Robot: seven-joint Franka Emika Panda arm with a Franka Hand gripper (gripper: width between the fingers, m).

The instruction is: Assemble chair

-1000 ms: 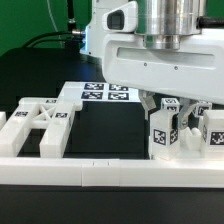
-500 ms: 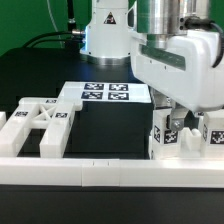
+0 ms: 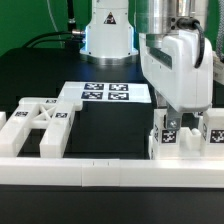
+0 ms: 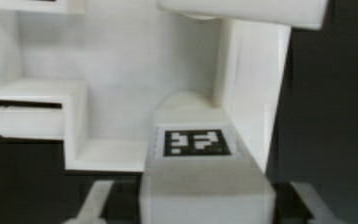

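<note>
Off the marker board (image 3: 105, 93) toward the exterior view's right, we see the gripper (image 3: 171, 114) above a square post (image 3: 167, 136), fingers (image 4: 101, 204) seemingly closed on it, the X-braced panel (image 3: 38, 122) opposite.

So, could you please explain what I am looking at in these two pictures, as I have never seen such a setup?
The big white machine is a robot arm; it is building a chair from loose white plastic parts. The exterior view comes from a camera off the arm; the wrist view from one on its wrist, looking past its fingers. On the black table lie an X-braced panel at the exterior view's left, tagged square posts at its right, and the flat marker board behind. A low white rail runs along the front. The fingers straddle one post and seem closed on it.
</note>
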